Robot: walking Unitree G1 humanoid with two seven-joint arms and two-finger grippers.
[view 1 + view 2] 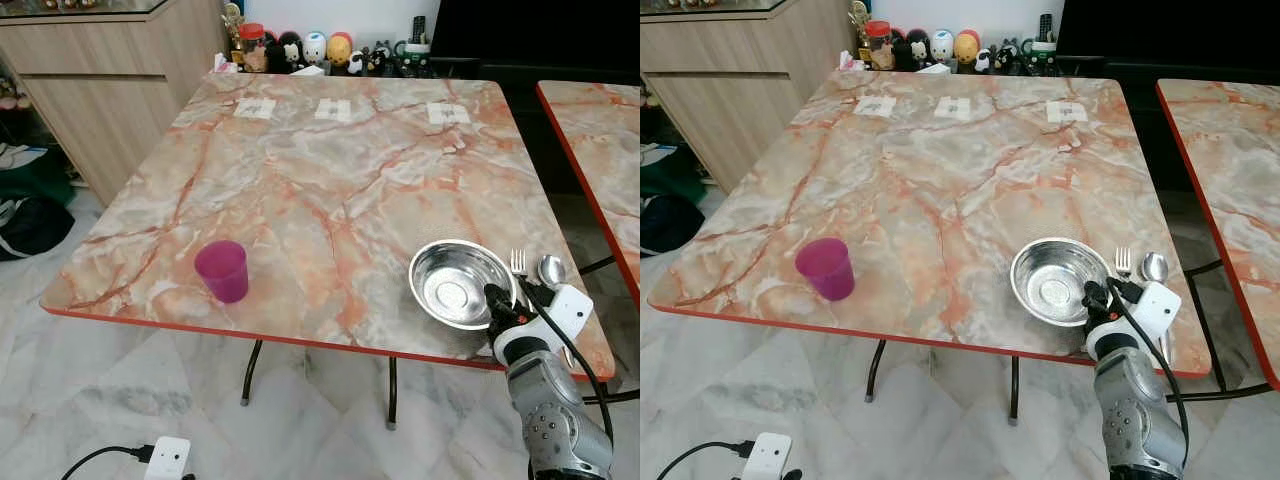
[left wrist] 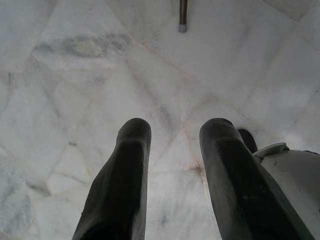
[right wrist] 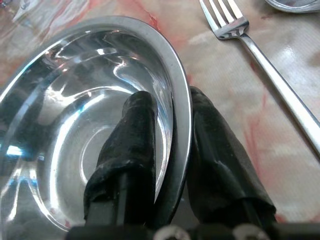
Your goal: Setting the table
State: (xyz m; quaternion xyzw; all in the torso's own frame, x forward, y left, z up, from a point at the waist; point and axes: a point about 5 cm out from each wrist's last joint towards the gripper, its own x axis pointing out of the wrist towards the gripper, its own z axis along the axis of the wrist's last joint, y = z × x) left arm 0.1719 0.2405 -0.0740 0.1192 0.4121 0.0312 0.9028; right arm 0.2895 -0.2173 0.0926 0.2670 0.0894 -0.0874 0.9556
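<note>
Marble-patterned counter (image 1: 330, 190), red-edged, over pale floor tiles. Steel bowl (image 1: 455, 285) stood near its front right corner, fork (image 1: 518, 264) and spoon (image 1: 551, 269) just beside; pink cup (image 1: 222, 270) well apart, front left. Right gripper (image 3: 170, 150): jaws pinching the bowl's rim, one finger inside, one outside. Left gripper (image 2: 172, 180): jaws apart, idle above the floor. Handling advice: keep the bowl level, slide clear of the fork.
</note>
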